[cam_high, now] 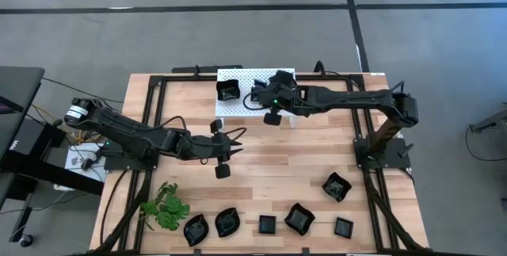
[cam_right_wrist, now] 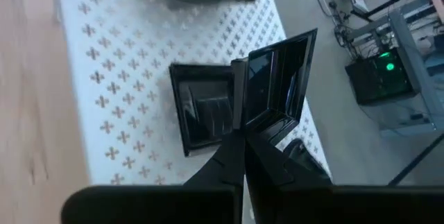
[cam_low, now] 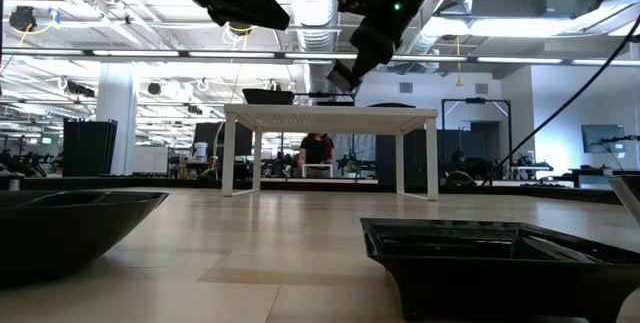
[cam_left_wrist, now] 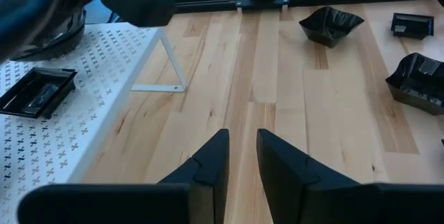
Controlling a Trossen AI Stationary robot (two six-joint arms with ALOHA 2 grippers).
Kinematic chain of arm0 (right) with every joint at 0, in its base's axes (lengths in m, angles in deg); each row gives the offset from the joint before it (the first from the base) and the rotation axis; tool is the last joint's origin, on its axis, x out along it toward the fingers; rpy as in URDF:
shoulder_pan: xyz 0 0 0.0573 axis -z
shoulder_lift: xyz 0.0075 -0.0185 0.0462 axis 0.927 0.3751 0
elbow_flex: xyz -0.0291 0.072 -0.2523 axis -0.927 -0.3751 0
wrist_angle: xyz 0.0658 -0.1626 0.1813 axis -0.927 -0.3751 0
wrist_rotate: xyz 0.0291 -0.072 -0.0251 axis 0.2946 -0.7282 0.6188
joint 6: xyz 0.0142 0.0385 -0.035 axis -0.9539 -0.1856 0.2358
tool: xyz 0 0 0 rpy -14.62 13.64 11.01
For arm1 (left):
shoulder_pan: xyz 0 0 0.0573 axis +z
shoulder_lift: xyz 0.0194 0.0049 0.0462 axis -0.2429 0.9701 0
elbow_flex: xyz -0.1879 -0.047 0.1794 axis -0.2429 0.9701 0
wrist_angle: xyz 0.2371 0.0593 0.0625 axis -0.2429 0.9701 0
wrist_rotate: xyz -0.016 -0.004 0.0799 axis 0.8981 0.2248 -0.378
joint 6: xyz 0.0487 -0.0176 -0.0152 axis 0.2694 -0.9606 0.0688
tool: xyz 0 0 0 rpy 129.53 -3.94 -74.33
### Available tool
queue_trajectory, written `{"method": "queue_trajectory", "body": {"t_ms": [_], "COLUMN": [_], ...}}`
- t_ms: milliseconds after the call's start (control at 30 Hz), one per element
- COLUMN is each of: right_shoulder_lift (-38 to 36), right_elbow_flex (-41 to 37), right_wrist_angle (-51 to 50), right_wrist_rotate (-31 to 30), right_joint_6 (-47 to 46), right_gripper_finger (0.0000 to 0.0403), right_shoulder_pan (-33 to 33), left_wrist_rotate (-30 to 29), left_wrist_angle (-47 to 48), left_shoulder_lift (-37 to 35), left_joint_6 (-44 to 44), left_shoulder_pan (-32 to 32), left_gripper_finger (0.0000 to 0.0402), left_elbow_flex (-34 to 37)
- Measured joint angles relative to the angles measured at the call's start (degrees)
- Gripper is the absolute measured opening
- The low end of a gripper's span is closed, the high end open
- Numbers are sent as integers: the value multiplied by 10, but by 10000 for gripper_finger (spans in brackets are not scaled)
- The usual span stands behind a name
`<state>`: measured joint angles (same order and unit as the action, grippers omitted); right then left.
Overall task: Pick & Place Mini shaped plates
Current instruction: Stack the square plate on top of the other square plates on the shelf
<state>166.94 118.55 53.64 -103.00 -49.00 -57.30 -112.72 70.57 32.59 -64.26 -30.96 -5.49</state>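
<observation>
Your biggest concern sits on the white perforated platform [cam_high: 247, 89] at the table's [cam_high: 269, 169] far edge, where the right gripper [cam_right_wrist: 244, 141] hangs over it with its fingers clamped on the rim of a square plate [cam_right_wrist: 277, 89], held tilted on edge. One plate [cam_high: 229, 92] already rests on the platform's left part, and in the right wrist view the held one hovers just beside another at the platform's middle; release too close and the two may clash, or one may ride up on the other's rim. Because the held plate is tilted, it could also land on its edge and tip or slide on the smooth top, perhaps off it. The grip is on a thin glossy rim, so a slip before the release is possible. The left gripper [cam_high: 223, 154] waits raised over the middle of the table, fingers a little apart and empty. Six more plates [cam_high: 299, 219] lie along the near edge beside the green sprig [cam_high: 165, 206].
</observation>
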Motion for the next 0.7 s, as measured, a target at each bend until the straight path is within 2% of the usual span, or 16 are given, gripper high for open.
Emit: {"method": "queue_trajectory", "body": {"t_ms": [200, 500, 700], "right_shoulder_lift": [0, 14, 45], "right_elbow_flex": [-3, -4, -1], "right_wrist_angle": [-1, -1, 7], "right_wrist_rotate": [-50, -40, -75], "right_joint_6": [0, -24, -22], "right_gripper_finger": [0, 0, 0], "right_shoulder_pan": [-11, -16, -20], "left_wrist_rotate": [0, 0, 0], "left_wrist_angle": [0, -3, -4], "left_shoulder_lift": [0, 0, 0], "left_joint_6": [0, 0, 0], "left_shoulder_pan": [0, 0, 0], "left_gripper_finger": [76, 76, 76], "left_elbow_flex": [0, 0, 0]}}
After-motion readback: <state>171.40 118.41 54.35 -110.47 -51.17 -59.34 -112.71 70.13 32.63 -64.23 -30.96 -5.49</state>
